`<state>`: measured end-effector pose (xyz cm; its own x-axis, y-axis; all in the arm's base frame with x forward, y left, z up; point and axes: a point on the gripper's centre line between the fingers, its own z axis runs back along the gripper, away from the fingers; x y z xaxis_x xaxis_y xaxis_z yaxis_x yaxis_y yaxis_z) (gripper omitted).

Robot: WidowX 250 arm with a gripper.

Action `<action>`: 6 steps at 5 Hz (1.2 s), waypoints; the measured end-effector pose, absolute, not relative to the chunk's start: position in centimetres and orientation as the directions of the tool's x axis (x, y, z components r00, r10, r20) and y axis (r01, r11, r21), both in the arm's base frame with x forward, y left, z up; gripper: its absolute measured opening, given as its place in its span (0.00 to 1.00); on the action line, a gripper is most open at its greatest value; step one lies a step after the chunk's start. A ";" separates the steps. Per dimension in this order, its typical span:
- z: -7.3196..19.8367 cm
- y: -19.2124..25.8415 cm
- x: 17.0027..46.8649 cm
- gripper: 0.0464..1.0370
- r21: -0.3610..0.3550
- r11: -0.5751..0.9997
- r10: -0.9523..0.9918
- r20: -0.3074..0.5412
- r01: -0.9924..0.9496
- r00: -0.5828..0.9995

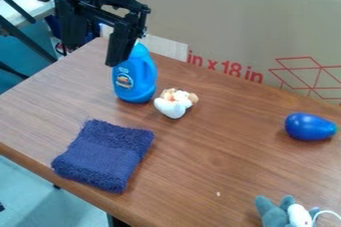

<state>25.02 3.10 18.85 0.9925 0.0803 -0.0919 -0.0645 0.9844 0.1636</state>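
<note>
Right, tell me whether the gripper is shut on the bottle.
No, the gripper is open, its fingers wide apart, and the bottle stands on the table.

A brown wood-grained table (220, 166) fills much of the frame. Upper left of centre, a blue bottle (135, 81) stands upright, and just beside it to the lower right sits a small white-and-orange thing (173, 105), possibly a toy. A folded navy cloth (106, 155) lies at lower left. A glossy blue egg-shaped object (309, 126) rests at the right edge, and a grey-and-white plush toy (286, 213) is at the lower right corner.
</note>
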 end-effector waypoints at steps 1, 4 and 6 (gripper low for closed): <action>18.0 3.1 24.9 0.96 0.157 0.986 0.074 -0.117 -0.055 0.990; 12.7 3.9 24.4 0.96 -0.005 0.955 -0.295 0.016 0.295 0.955; 10.0 3.9 24.8 0.96 -0.062 0.967 -0.241 0.106 0.248 0.965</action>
